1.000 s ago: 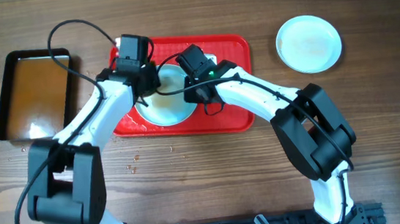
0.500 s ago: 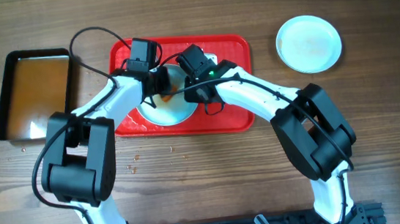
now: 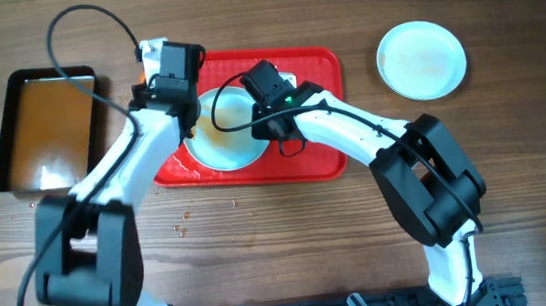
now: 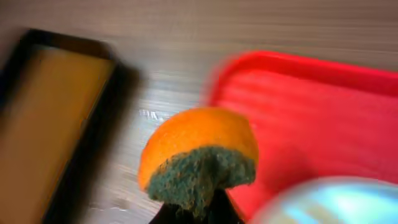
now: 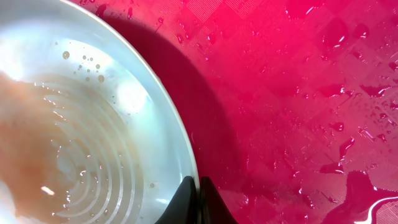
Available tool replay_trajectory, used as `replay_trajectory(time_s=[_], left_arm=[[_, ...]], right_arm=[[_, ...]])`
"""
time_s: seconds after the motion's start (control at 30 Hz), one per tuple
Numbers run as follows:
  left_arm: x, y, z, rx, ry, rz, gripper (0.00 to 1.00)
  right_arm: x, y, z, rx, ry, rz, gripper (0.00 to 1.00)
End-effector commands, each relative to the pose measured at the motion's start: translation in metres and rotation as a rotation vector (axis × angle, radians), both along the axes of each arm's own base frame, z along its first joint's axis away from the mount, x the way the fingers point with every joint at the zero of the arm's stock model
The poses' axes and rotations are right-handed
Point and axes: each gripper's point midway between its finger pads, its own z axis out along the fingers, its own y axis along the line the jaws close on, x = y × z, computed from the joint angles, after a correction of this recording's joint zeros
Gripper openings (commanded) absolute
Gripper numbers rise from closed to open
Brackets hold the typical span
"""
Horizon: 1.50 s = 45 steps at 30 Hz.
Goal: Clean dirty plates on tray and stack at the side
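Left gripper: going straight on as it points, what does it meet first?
Likely the wooden table, in the gap between the black pan and the tray. The left gripper is shut on a sponge, which would touch first; depth is unclear.

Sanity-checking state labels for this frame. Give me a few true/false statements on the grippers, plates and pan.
1. The left gripper holds an orange sponge with a green scrub side. True.
2. The plate on the tray is dry and spotless. False: it is wet, with a brownish film.
3. The right gripper is shut on that plate's rim. True.
4. A plate lies in the pan. False: the pan holds only brownish water; the second plate sits on the table, right of the tray.
5. The sponge presses on the plate's middle. False: it is over the tray's left edge, off the plate.
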Motion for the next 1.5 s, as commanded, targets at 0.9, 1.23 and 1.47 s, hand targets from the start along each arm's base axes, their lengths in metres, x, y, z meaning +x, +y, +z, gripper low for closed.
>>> replay_trajectory(time_s=[0.9,1.23,1.47], left_arm=[[-0.033,0.045,0.002,0.217,0.074,0.229,0.04],[-0.053,-0.031,-0.03,-0.583,0.293,0.088,0.08],[-0.061,-0.029,-0.034,-0.577,0.327,0.101,0.04]], right_arm=[[-0.002,-0.014,-0.01,-0.07,0.001,0.033,0.04],[0.051,-0.015,0.125,-0.258,-0.366,0.308,0.04],[0.07,-0.063,0.212,-0.794,-0.619,0.344,0.04]])
